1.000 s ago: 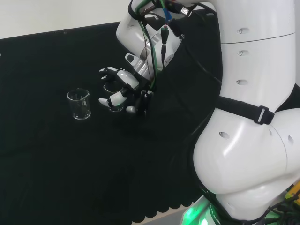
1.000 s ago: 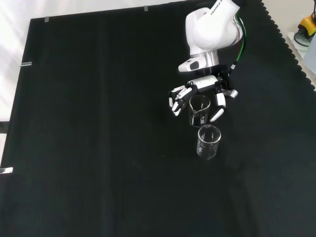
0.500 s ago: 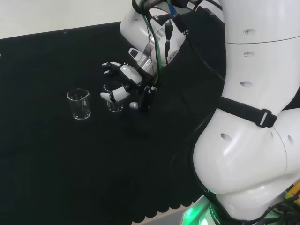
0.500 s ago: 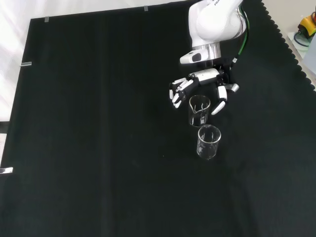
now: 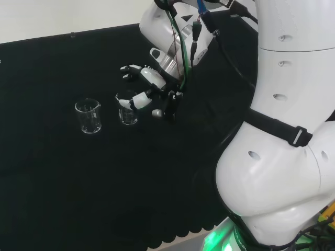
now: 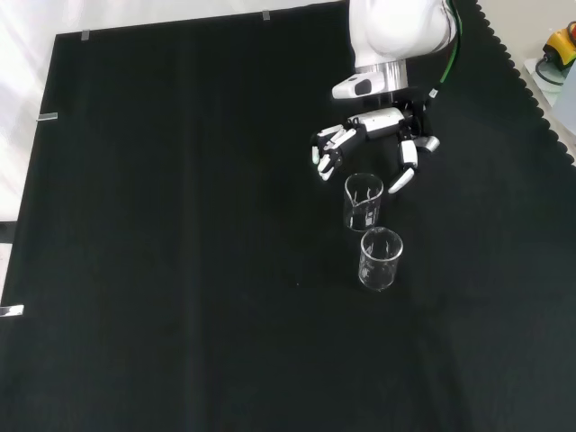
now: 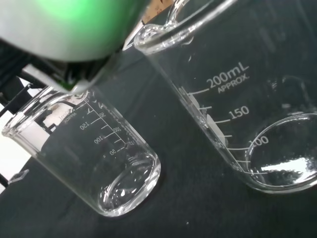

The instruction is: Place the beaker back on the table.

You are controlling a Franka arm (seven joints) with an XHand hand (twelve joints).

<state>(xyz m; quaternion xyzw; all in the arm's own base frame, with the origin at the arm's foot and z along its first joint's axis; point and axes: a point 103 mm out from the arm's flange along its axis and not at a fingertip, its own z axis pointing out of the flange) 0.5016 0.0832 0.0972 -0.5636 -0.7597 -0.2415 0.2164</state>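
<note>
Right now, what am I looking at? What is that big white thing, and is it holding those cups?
The big white thing is a robot arm. At its end sits a black and white hand with fingers, much like yours. One picture is taken from behind the arm, one from in front looking down, and one from a camera at the wrist, very close up. The cups are two clear glass beakers for measuring, standing on a black cloth. The hand is open and holds nothing. The nearer beaker stands just below its spread fingers in the front picture; the other beaker stands beside it. Both look empty.
</note>
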